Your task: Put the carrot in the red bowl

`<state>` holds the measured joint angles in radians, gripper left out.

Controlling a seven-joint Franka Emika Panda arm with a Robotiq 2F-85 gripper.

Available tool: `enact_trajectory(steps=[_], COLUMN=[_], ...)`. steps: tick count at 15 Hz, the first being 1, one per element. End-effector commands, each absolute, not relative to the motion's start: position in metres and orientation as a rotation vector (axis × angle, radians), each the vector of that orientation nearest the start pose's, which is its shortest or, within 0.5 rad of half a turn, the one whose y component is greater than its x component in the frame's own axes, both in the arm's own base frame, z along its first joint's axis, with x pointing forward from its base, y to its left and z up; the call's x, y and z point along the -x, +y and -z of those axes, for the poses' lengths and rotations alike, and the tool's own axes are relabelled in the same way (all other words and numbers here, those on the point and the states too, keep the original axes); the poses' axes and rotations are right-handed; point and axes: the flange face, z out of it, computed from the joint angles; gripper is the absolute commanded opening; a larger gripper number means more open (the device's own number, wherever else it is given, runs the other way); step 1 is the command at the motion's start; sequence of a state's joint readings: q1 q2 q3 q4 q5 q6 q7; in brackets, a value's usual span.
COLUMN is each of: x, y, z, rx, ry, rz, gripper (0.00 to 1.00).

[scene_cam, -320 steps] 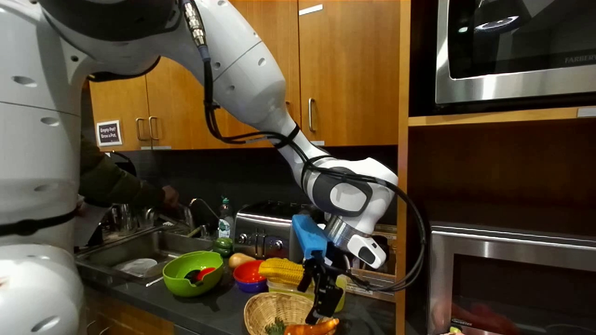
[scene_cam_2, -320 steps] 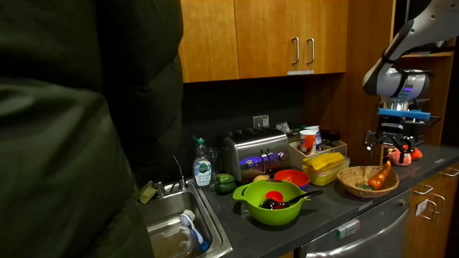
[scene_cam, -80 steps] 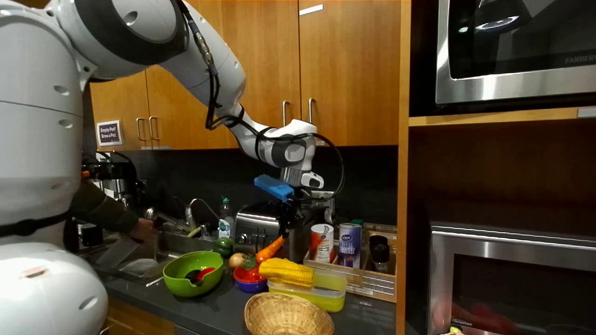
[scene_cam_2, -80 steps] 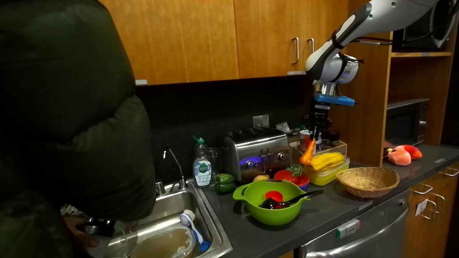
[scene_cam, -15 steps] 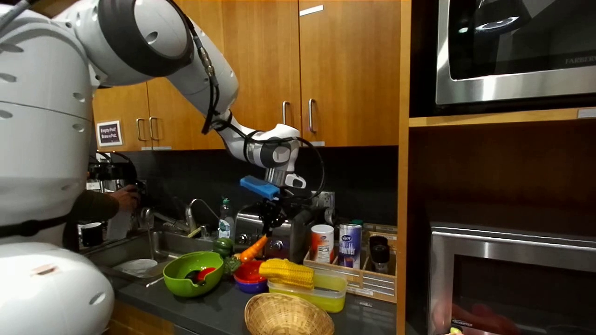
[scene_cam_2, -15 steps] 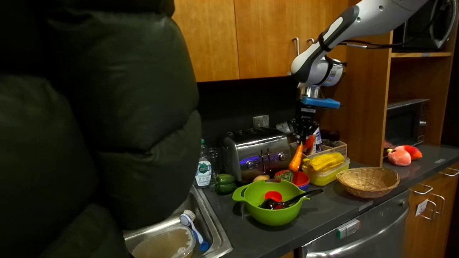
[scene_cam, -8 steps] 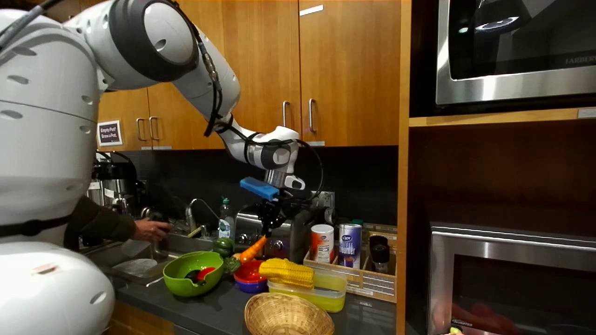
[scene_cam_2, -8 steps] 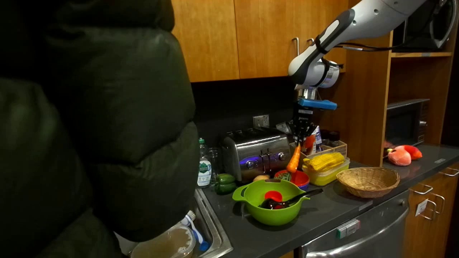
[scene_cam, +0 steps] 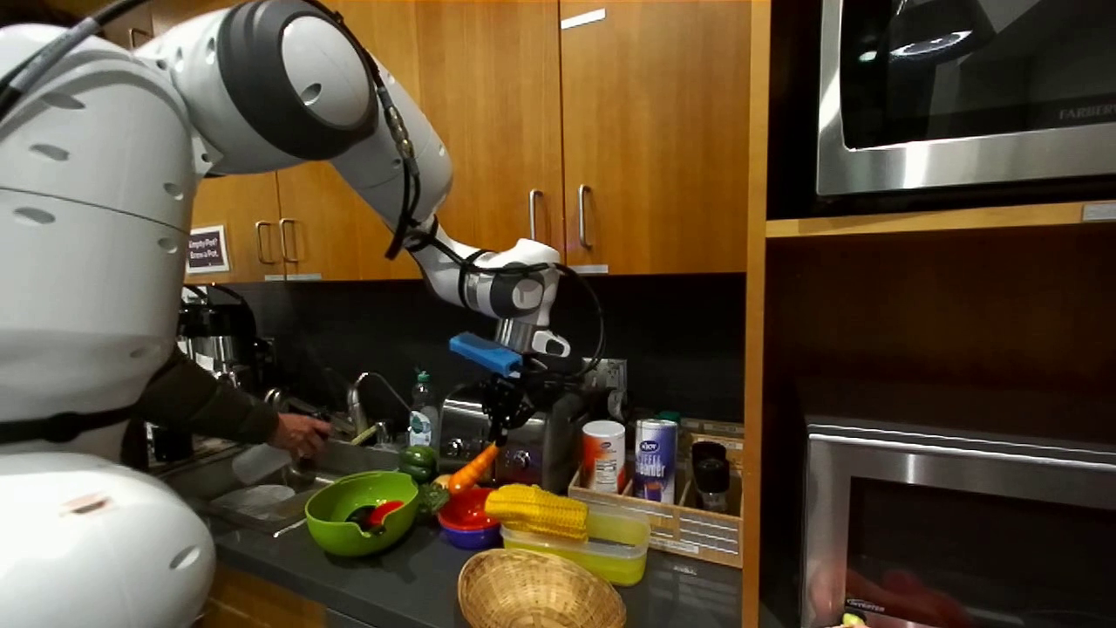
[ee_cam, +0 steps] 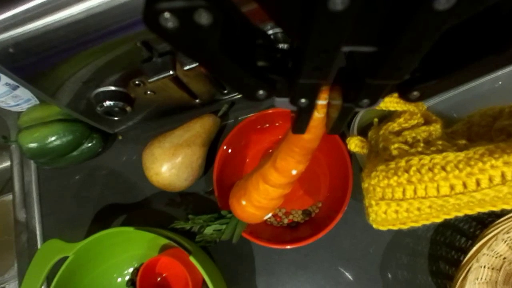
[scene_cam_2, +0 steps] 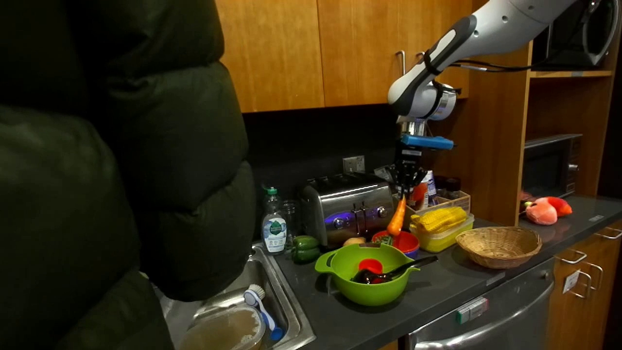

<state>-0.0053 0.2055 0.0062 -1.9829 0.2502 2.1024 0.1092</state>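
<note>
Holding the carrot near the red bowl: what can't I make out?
Wrist view: part of the red bowl, hidden by the carrot.
Wrist view: bowl's specks, too small to identify.
Wrist view: wicker basket, cut off at right and bottom.
An exterior view: red bowl's near side, partly hidden by the green bowl.

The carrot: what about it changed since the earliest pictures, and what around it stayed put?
The gripper, open at first, has gripped the carrot by its thin end and carried it out of the wicker basket, up and leftward in both exterior views, to above the red bowl. Wicker basket, red bowl and green bowl stayed.
</note>
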Motion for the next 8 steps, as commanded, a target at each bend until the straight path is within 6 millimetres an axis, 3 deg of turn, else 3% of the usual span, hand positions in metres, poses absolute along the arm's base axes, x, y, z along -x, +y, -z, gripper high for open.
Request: enact_trajectory(steps=[1,8], x=[-0.5903,-0.5901], y=[0.0191,0.0192], z=[-0.3613,-0.3618], rx=[2.921,2.918], ry=[0.370,0.380], rz=[-0.175,-0.198], gripper=[0.41,0.85])
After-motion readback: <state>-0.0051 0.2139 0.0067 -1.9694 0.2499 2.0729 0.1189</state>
